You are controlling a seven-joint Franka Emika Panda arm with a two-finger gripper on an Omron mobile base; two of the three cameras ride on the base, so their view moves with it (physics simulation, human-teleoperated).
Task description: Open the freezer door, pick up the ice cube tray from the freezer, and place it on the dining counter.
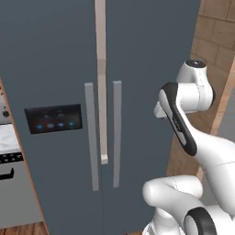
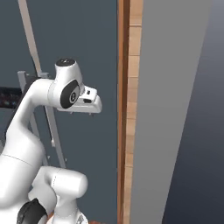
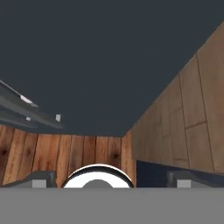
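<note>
Wooden floor [image 3: 65,153] ran under the tall slate freezer [image 1: 151,55], both doors closed. Its freezer door [image 1: 50,69], the left one with the blue-lit panel [image 1: 54,118], sat untouched. Robot's gripper [image 3: 111,177] hung released, jaws spread wide, near the right door.

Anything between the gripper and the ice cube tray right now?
Yes: the freezer door, the one with the black light panel, is shut, so the tray is behind it. The gripper is open and faces the plain grey door near the wooden side wall, off to the side of the freezer door's handle.
</note>
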